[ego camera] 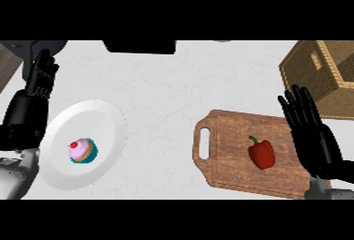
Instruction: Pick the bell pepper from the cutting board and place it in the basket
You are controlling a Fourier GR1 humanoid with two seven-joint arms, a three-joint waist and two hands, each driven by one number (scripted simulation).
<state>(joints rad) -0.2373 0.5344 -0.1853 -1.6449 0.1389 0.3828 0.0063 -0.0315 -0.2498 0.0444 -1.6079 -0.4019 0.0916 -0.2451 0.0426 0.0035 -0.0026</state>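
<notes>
Bell pepper (261,153) on cutting board (228,173)

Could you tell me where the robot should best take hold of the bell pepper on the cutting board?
Probably around the red body of the bell pepper, below its green stem. It lies flat on the cutting board, so coming from above with the open right hand beside it looks simplest.

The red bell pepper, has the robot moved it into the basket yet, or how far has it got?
Nothing is done: the red bell pepper lies on the wooden cutting board. The right hand is open beside it, holding nothing. Grasping and carrying it to the woven basket remain.
</notes>
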